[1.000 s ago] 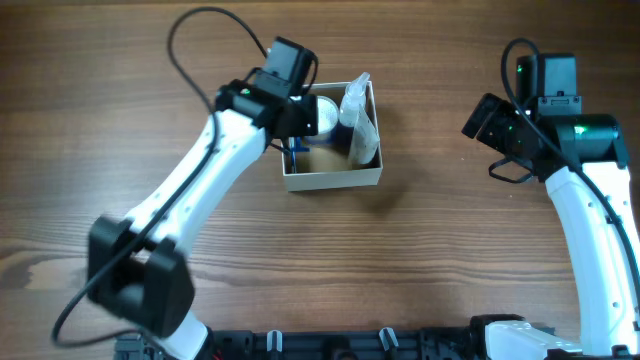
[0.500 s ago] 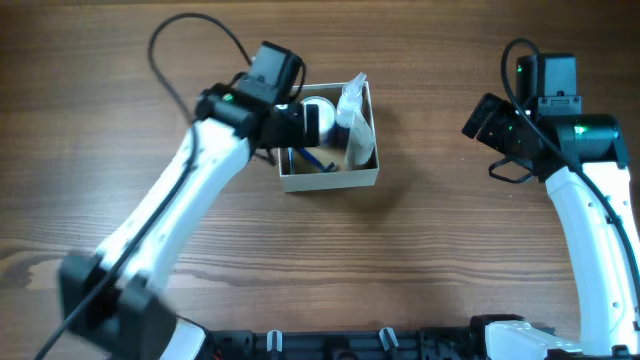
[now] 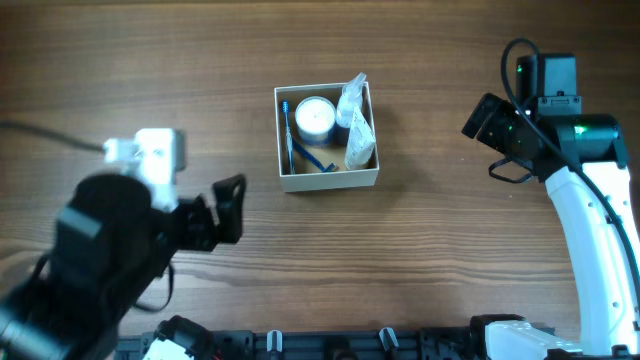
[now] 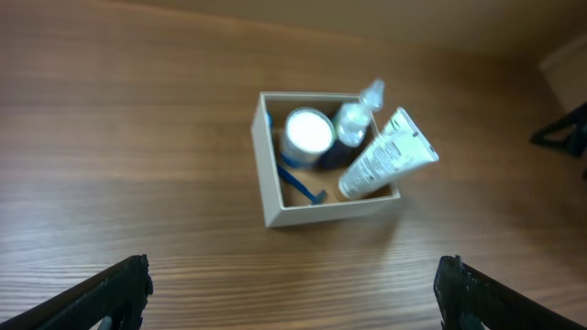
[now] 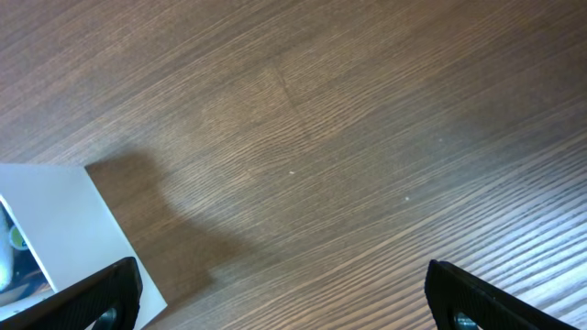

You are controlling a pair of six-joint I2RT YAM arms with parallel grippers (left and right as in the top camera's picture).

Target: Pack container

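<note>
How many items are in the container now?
5: white jar at the far wall, clear bottle beside it, white tube against the right wall, blue tool along the left, another near the jar. Others may be hidden.

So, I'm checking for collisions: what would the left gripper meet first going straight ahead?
Likely the square cream-walled cardboard container, centred ahead of the open left gripper; depth is unclear, so the wooden table might come first.

Left arm at 8 o'clock, overhead: blurred, cut by lower edge. Left gripper, wrist view: only finger tips shown, 7 and 5 o'clock. Right wrist view: container corner only, 8 o'clock, rest cropped. Blue items inside container: too thin to identify.
</note>
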